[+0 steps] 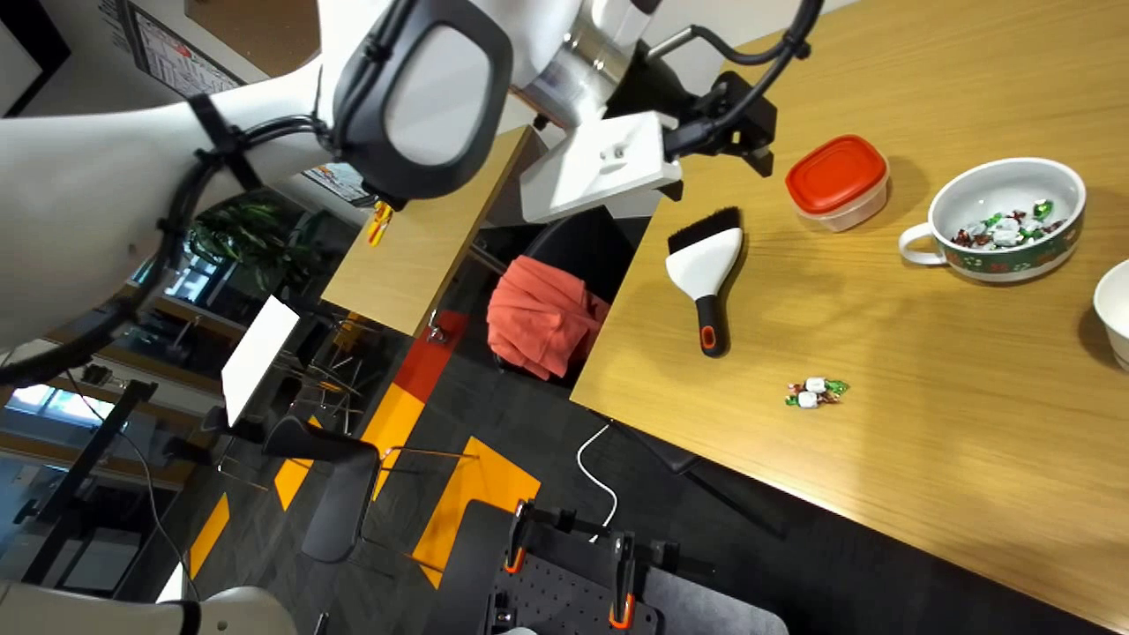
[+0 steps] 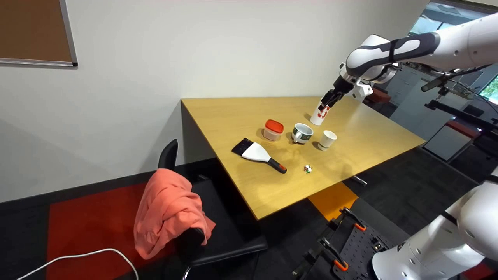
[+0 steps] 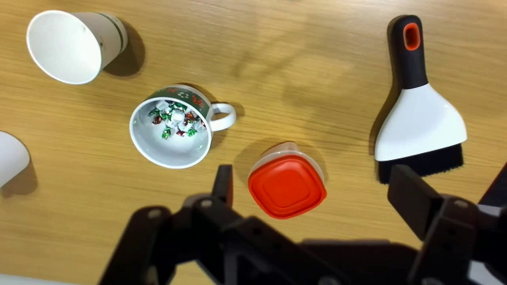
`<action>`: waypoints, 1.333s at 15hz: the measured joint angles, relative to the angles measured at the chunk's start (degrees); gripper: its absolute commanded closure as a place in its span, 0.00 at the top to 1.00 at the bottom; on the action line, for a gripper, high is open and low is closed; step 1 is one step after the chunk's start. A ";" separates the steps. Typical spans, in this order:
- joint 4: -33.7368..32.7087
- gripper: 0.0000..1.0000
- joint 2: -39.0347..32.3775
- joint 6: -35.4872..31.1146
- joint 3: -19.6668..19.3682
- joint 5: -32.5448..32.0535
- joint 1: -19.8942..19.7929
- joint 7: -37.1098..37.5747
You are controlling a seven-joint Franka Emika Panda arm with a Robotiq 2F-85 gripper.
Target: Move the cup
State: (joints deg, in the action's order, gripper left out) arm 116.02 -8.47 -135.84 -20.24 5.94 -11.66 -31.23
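A white paper cup [image 1: 1118,309] with a dark band stands on the table; it also shows in an exterior view [image 2: 327,138] and at the wrist view's upper left [image 3: 63,47]. A green-and-white mug [image 1: 1014,256] holding wrapped candies is beside it, also in an exterior view [image 2: 302,132] and the wrist view [image 3: 170,148]. A white cylinder with a red logo [image 2: 317,119] stands farther back, partly covered by the gripper; a white edge at the wrist view's left [image 3: 12,158] looks like it. My gripper [image 3: 315,180] is open and empty above the table, also in both exterior views [image 1: 719,176] [image 2: 326,103].
A clear container with a red lid [image 3: 287,186] shows between the fingers in the wrist view, below them. A white and black brush [image 1: 707,265] lies near the table's end. Loose candies [image 1: 816,393] lie near the table edge. A wall [image 2: 272,50] stands behind the table [image 2: 241,109].
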 measured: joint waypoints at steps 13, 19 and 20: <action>-21.77 1.00 -25.36 -0.93 8.14 1.20 -15.16 0.00; -22.53 1.00 -25.83 -0.86 8.85 1.20 -15.46 1.13; -22.97 1.00 -26.36 -0.86 9.27 1.22 -15.71 2.10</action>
State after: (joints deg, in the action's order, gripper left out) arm 93.05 -34.83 -136.70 -10.97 7.16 -27.37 -29.13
